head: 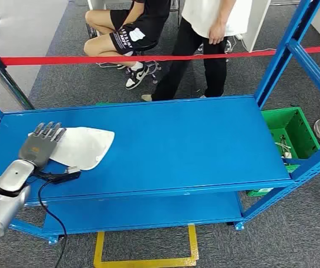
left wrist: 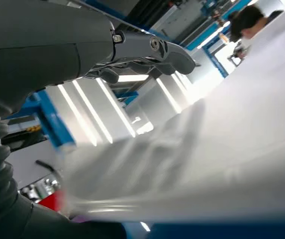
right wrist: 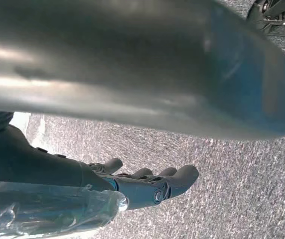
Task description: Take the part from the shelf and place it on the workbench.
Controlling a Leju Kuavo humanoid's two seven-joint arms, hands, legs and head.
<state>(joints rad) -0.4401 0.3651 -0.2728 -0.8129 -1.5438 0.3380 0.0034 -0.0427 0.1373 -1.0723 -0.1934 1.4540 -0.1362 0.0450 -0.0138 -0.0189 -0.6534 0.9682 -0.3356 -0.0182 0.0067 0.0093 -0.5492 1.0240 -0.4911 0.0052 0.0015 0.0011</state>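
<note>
Reach | my left hand (head: 40,146) at frame left, fingers spread flat over white part (head: 84,146) on shelf (head: 183,139) for pickup | right hand (right wrist: 148,186) hangs, fingers loosely apart, empty

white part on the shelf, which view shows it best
The head view: the whole white part shows there, lying flat on the blue shelf, with the left hand over its near end. The left wrist view shows a blurred white surface up close, no outline. The right wrist view looks at grey carpet.
</note>
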